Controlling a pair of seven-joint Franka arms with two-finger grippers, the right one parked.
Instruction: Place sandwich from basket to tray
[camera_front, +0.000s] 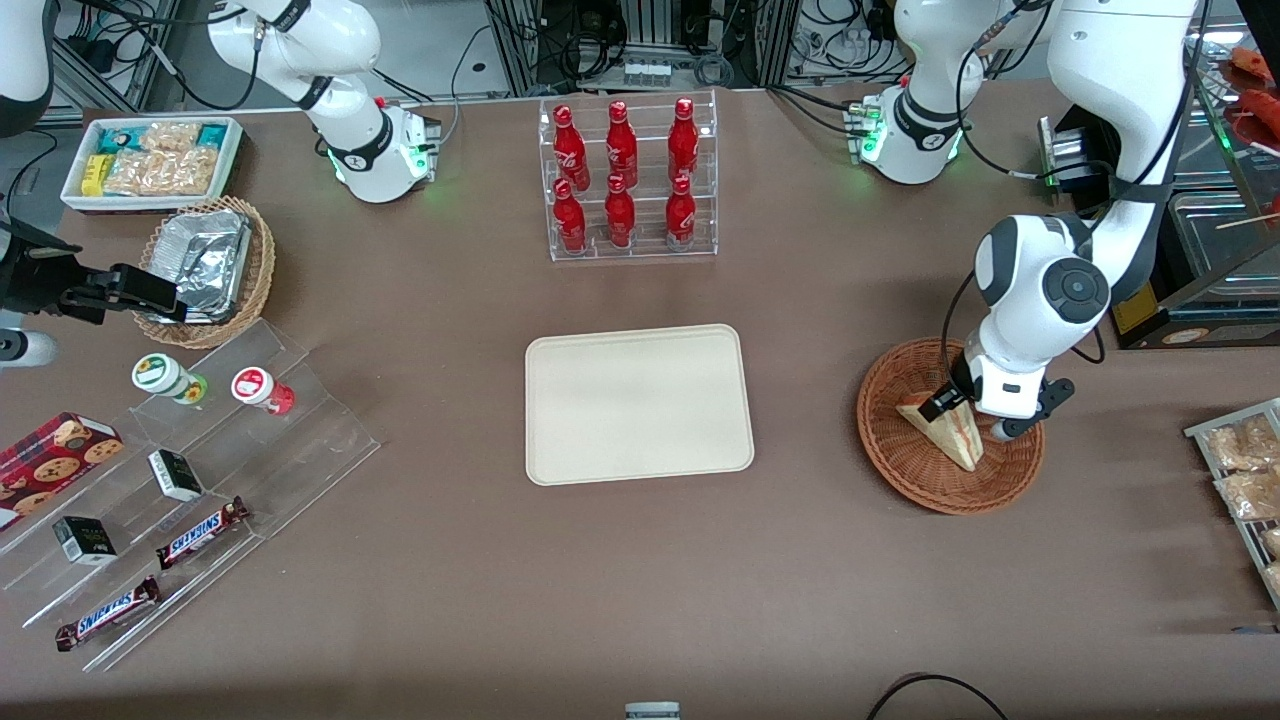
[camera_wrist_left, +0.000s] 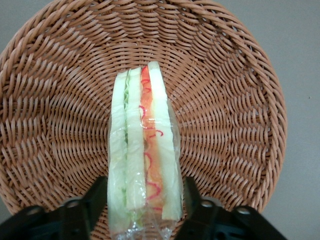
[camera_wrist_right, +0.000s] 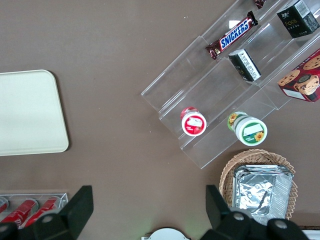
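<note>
Here, tool (camera_wrist_left: 145, 210) clenched on plastic-wrapped triangular sandwich (camera_wrist_left: 144, 150), inside round woven wicker basket (camera_wrist_left: 60, 100).

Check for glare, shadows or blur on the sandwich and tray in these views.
Left wrist view: gripper straddles the sharp, plastic-wrapped triangular sandwich in the reddish-brown wicker basket, wrap glinting faintly. Front view: flat cream-beige rectangular tray evenly lit, no glare.
</note>
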